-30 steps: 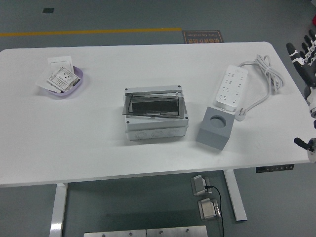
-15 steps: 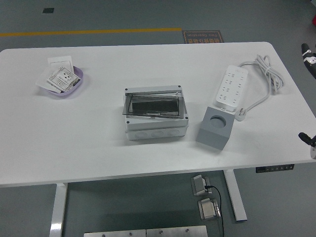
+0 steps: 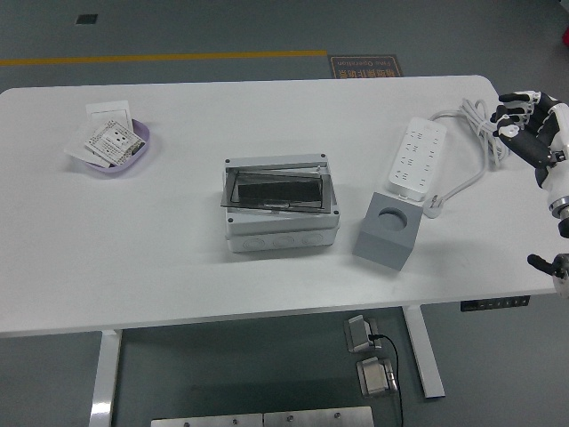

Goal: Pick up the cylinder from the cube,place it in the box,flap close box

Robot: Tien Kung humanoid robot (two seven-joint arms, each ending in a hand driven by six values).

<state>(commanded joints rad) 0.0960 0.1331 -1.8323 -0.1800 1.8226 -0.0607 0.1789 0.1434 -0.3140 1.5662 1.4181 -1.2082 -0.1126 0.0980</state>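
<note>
The grey cube [image 3: 387,233] stands right of centre, with a round grey recess in its top; I cannot tell whether a cylinder sits in it. The white box [image 3: 280,206] sits mid-table, its smoky transparent flap [image 3: 271,191] lying over the opening with something dark beneath. My right hand [image 3: 520,116] hovers at the table's far right edge, over the coiled cable. Its fingers are loosely spread, hold nothing and point left, well away from the cube. The left arm is out of view.
A white power strip [image 3: 415,157] lies behind the cube, its cable [image 3: 480,129] looping toward the right edge. A purple bowl [image 3: 114,144] of white cards sits at the far left. A black robot part [image 3: 544,263] pokes in at the lower right.
My right hand left the picture's right edge almost entirely half a second ago. It has now come back in, lower and further left, over the cable.
</note>
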